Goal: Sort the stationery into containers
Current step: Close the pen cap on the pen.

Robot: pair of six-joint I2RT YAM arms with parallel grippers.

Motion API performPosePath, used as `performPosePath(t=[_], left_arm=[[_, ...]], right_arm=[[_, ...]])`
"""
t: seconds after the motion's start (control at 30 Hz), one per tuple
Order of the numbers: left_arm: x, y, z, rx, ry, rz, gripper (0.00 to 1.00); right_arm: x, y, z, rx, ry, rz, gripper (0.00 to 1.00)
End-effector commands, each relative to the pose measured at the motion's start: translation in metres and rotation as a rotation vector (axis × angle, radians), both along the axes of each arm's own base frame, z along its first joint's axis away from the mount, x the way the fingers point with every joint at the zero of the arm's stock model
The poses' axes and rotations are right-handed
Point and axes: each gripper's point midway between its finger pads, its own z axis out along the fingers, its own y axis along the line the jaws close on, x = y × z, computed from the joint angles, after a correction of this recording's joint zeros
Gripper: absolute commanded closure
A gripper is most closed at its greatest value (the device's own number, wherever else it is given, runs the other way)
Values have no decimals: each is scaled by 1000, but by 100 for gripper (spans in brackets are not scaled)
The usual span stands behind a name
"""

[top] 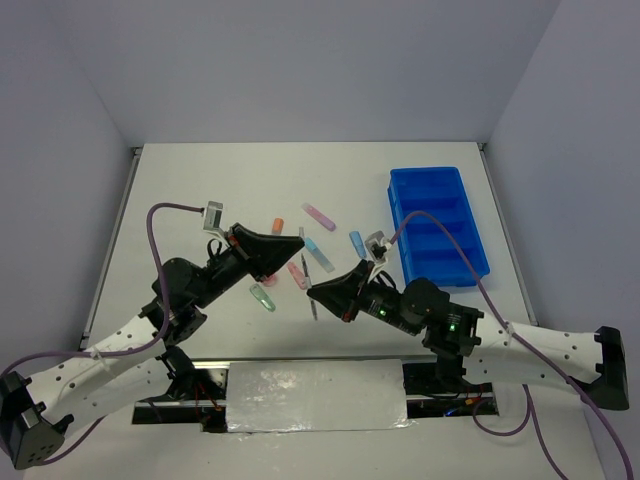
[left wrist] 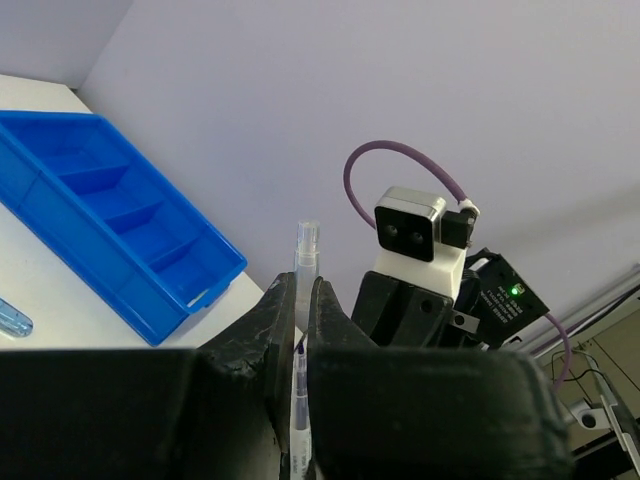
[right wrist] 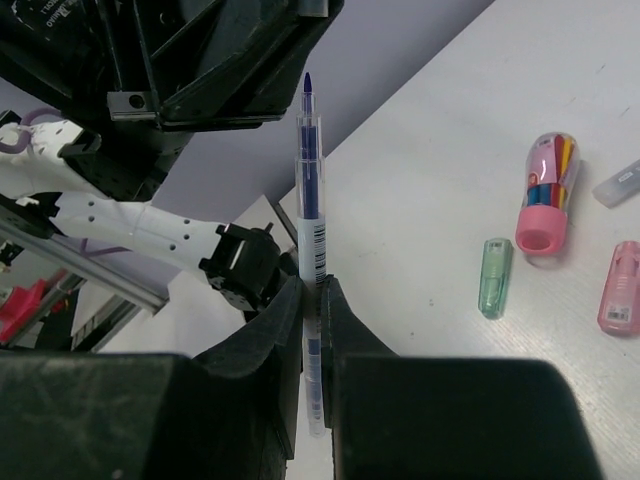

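Observation:
My left gripper [top: 298, 243] [left wrist: 303, 283] is shut on a clear pen cap [left wrist: 306, 250] that sticks out past its fingertips. My right gripper [top: 316, 291] [right wrist: 312, 283] is shut on a thin clear pen [right wrist: 313, 200], uncapped, with its blue tip pointing at the left gripper. Both grippers are held close together above the table's middle, tip to tip. Stubby markers lie around them: orange [top: 278, 227], lilac-pink [top: 318, 214], blue [top: 356, 242], pink [top: 297, 274] and green [top: 262, 296]. The blue four-compartment tray [top: 455, 262] [left wrist: 180, 290] stands at the right and looks empty.
A blue marker lies on the table between the grippers and the tray. The right wrist view shows a pink-capped marker [right wrist: 543, 195], a green one [right wrist: 494, 277] and a pink one [right wrist: 620, 285]. The right arm's purple cable [top: 450, 245] arcs over the tray.

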Motion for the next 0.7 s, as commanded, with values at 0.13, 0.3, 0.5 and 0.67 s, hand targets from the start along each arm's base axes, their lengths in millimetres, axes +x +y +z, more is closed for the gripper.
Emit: performPosePath(t=[0.13, 0.3, 0.5, 0.67], left_arm=[[-12, 5, 31, -77, -80, -33, 100], [-12, 7, 31, -74, -85, -25, 100], [-11, 7, 29, -64, -79, -16, 100], [-10, 6, 27, -53, -75, -19, 100]], right_arm=[[5, -2, 39, 83, -47, -38, 100], [6, -2, 40, 80, -52, -41, 100], [7, -2, 40, 84, -53, -45, 100], [8, -1, 41, 79, -56, -49, 100]])
